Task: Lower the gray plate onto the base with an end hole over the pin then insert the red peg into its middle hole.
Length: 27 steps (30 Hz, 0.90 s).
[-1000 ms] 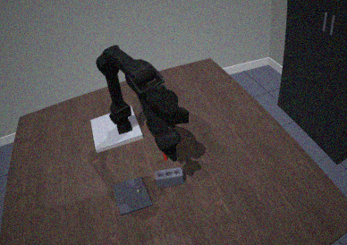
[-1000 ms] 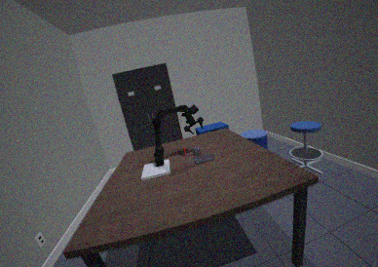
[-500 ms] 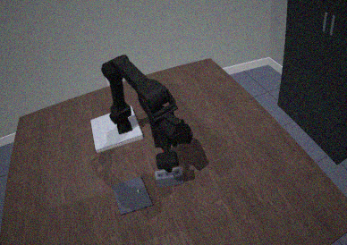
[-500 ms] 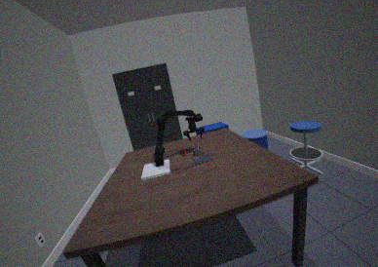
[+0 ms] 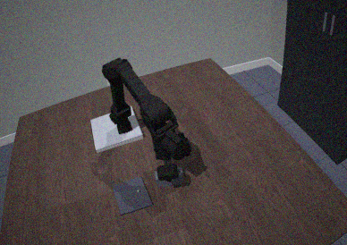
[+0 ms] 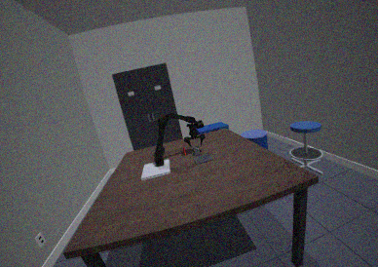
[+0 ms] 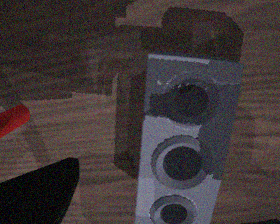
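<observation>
Gray plate (image 7: 183,145) lay flat on the wooden table (image 5: 250,163), directly below the gripper (image 5: 169,171) and between its two wide-spread jaws, which held nothing. In the wrist view the plate ran lengthwise away from the camera, its three round holes in a row, with one dark finger (image 7: 31,209) low at the left edge of the picture, apart from the plate. Only the tip of the red peg (image 7: 7,123) showed, off to the left of the jaws and outside them, well apart from the plate. From the top view the gripper hid most of the plate, and the dark square base (image 5: 132,195) sat on the table just beside the jaws, toward the camera and to the left.
</observation>
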Tool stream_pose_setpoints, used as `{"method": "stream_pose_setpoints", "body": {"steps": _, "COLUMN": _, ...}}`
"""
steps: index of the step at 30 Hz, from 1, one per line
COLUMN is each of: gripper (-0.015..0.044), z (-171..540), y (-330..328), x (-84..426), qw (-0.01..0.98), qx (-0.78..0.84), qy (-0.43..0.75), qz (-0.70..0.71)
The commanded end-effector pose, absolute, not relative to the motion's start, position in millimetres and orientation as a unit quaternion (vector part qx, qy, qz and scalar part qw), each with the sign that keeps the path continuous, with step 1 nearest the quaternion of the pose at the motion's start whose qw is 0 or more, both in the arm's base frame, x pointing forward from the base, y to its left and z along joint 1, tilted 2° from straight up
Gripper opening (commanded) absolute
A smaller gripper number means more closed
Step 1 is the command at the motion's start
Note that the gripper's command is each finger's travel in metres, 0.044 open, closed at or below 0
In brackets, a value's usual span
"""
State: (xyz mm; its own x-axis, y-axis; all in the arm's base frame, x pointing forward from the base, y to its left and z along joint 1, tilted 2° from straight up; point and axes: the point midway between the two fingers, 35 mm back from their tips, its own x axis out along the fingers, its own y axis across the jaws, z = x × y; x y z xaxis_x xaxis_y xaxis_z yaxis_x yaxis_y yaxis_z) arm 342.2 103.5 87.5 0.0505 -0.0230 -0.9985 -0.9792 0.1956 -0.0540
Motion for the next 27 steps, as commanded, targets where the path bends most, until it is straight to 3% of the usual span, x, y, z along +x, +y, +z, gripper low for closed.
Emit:
{"method": "stream_pose_setpoints", "body": {"steps": 1, "gripper": 0.0440, "z": 81.9, "y": 103.6, "x": 343.1, "qw": 0.556, "qx": -0.466, "qy": 0.536, "qz": 0.431}}
{"method": "stream_pose_setpoints", "body": {"steps": 27, "gripper": 0.0440, "z": 39.7, "y": 102.8, "x": 345.1, "qw": 0.556, "qx": -0.466, "qy": 0.536, "qz": 0.431}}
